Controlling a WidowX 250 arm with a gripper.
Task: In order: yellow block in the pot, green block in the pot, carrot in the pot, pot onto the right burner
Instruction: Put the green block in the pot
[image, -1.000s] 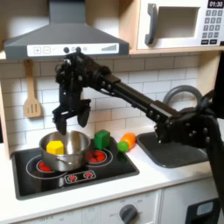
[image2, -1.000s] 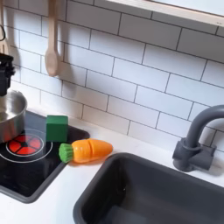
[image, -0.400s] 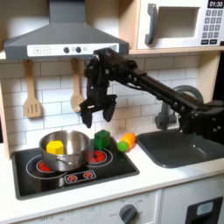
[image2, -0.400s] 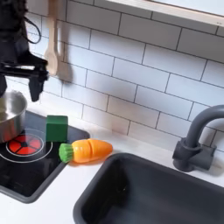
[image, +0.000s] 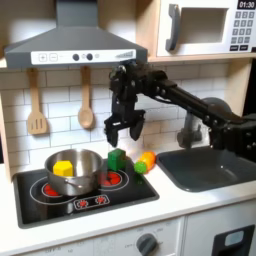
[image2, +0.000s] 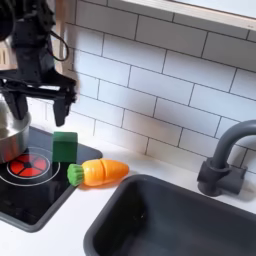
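The gripper (image: 125, 128) hangs above the green block (image: 117, 159) at centre frame in the first exterior view, jaws spread wide and holding nothing. In the second exterior view the gripper (image2: 38, 95) sits at upper left, above and to the left of the green block (image2: 65, 145).

Status of task items:
- The yellow block (image: 63, 168) lies inside the pot (image: 77, 171), lower left of the first exterior view.
- The green block stands on the cooktop (image: 120, 193), just beside the pot's rim.
- The carrot (image2: 96, 172) lies just beside the green block, at lower centre of the second exterior view, green tip toward the burner (image2: 27, 166).

Hazards, as judged from this arrangement:
1. Fingertip collision. The green block is flanked by the pot on one side and the carrot on the other. A descent slightly off centre may land a fingertip on either neighbour, shoving the pot or rolling the carrot.
2. Corner pinch. If the jaws close across the cube's corners and not across flat faces, the block may twist and squirt out.
3. Rim strike. A low carry toward the pot may clip the rim and dislodge the block.
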